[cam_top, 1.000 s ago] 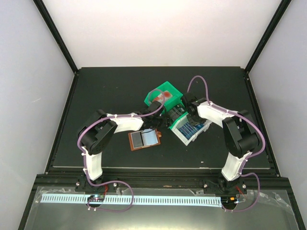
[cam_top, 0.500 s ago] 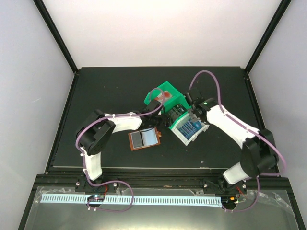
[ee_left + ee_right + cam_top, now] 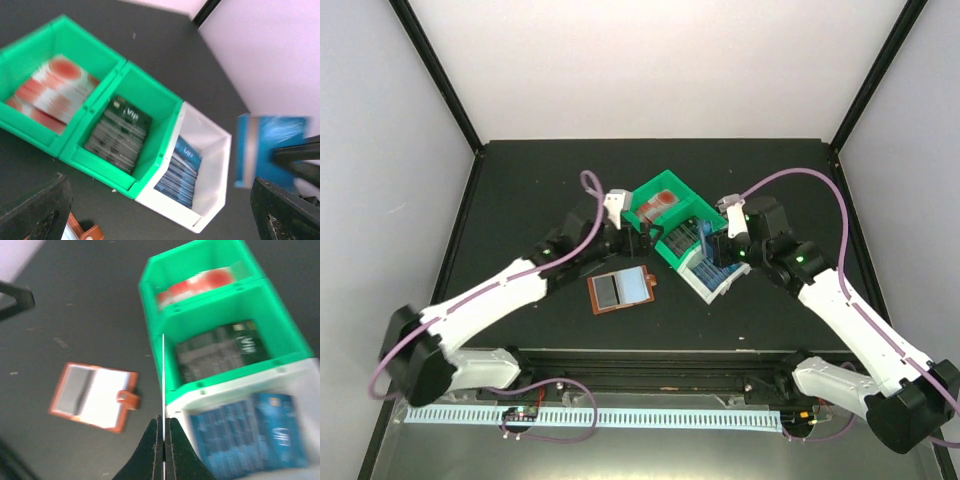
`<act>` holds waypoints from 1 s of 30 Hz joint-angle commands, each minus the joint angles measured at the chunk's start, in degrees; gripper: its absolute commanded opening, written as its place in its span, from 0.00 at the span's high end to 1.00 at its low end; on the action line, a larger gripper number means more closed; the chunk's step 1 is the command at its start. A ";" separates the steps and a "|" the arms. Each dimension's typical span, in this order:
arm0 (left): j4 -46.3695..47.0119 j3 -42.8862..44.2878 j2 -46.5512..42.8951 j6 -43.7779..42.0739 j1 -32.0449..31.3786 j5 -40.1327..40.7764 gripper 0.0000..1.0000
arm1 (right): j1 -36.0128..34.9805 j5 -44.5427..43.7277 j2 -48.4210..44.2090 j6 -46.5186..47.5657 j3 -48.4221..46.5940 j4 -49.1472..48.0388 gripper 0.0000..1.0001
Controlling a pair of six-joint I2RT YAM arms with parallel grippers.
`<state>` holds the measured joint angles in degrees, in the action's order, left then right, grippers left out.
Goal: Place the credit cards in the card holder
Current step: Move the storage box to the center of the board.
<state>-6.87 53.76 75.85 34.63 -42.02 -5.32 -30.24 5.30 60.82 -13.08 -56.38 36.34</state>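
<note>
Right wrist view: right gripper (image 3: 163,427) clamps one blue card (image 3: 163,375) above the bins (image 3: 215,296); left gripper (image 3: 640,238) gapes empty. Card holder (image 3: 95,396) lies open on the surface, left of the bins, apparently unfilled.

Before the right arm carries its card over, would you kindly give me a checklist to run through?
1. Right jaws shut on the blue card: ok.
2. Card holder lying open, inside facing up: ok.
3. Left jaws open, holding nothing: ok.
4. Free slot in the card holder: cannot tell.
5. Left arm clear of the way to the card holder: cannot tell.
</note>
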 commanded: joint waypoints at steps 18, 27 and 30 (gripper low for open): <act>4.79 -15.78 -28.25 7.32 1.67 -27.51 0.01 | -1.04 53.50 5.34 -31.58 14.21 -52.19 0.99; 7.64 -16.95 -27.66 13.24 1.69 -28.74 0.28 | -3.15 59.56 10.51 -41.47 14.68 -65.31 0.99; 10.84 -18.74 -28.26 15.89 2.02 -26.98 0.42 | -3.33 59.89 10.65 -42.82 15.85 -67.09 0.99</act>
<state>-1.23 36.91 48.73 45.93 -40.53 -32.99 -33.04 61.93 71.42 -51.59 -42.02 -23.49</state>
